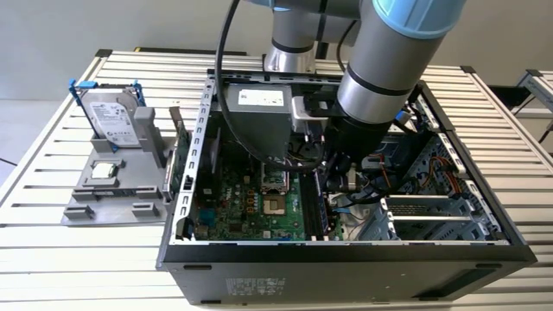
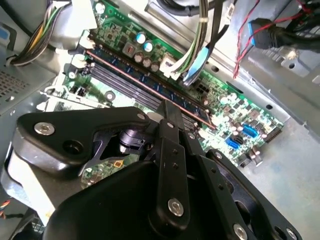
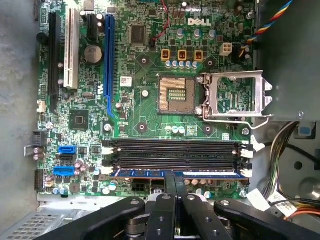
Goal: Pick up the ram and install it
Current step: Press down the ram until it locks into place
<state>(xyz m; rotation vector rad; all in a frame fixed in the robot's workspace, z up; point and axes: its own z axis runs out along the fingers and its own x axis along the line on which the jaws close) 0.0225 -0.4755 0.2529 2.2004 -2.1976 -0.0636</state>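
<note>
The ram (image 3: 210,174) is a bluish stick lying along the memory slot closest to my fingers, beside two empty black slots (image 3: 175,150). In the second wrist view the ram (image 2: 125,75) runs slantwise across the green motherboard. My gripper (image 3: 175,176) is shut, its two black fingers pressed together side by side, their tips on the ram's upper edge near its middle. The same gripper (image 2: 168,106) shows in the second wrist view with its tip against the stick. In the exterior view the arm reaches down into the open computer case (image 1: 199,129).
An open CPU socket (image 3: 175,94) with its raised metal frame lies past the slots. Cable bundles (image 2: 200,45) hang close to the ram. On the exterior view's left, a grey stand (image 1: 112,201) holds a silver hard drive (image 1: 112,120) and a green expansion card (image 1: 182,152).
</note>
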